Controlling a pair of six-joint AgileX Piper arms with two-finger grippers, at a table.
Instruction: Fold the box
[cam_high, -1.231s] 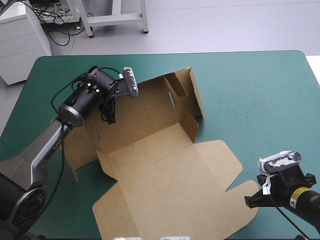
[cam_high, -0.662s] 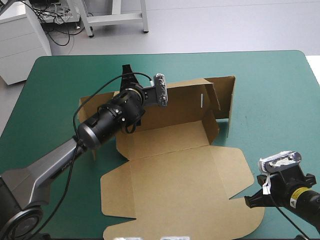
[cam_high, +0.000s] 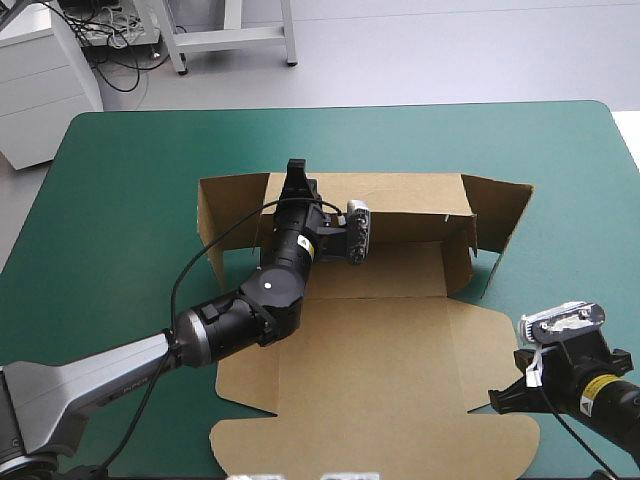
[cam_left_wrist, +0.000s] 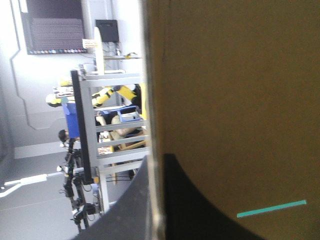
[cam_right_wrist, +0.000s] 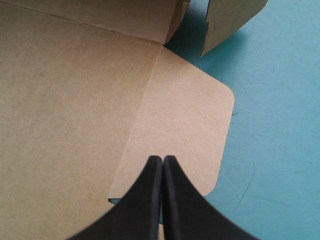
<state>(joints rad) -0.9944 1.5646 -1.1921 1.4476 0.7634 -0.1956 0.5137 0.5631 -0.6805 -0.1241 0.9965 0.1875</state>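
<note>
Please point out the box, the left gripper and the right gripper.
box (cam_high: 400, 370), high view, on its flat lid panel.
left gripper (cam_high: 298, 180), high view, fingertips at the box's far wall.
right gripper (cam_right_wrist: 162, 161), right wrist view, where the fingertips meet.

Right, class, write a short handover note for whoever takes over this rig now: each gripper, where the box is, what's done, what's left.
Left gripper: fingers shut on the far wall of the box, holding it upright.
Right gripper: fingers shut, empty, over the lid's rounded corner flap at the near right.
The box sits mid-table on the teal-green cover, base and lid flat.
Done: far wall raised; end flaps standing, untucked.
Left: probably raise and tuck the remaining walls.
</note>
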